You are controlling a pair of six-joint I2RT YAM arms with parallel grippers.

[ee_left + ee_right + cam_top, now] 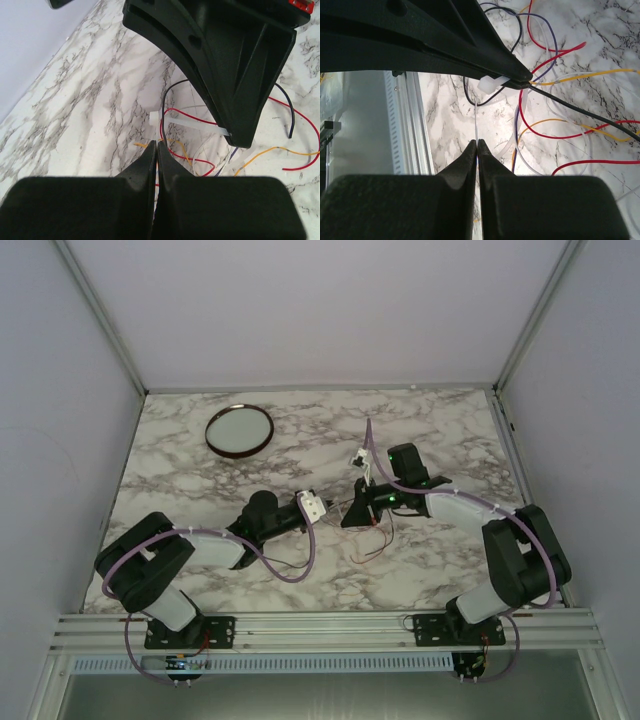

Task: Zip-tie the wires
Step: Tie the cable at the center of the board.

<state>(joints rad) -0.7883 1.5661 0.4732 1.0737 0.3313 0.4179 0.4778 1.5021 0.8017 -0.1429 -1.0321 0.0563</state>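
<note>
Left gripper (pixel 156 149) clenched on thin red, black and yellow wires (pixel 555 80) — strands fan out from its tip over the white marble table (pixel 200 490), mid-table. Right gripper (pixel 477 145) pinched tight on a white plastic zip tie (pixel 185 122) — its head just beside the left fingertips.

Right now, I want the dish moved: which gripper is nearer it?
Left. The left gripper sits below-right of the dish; the right gripper is slightly farther right.
</note>
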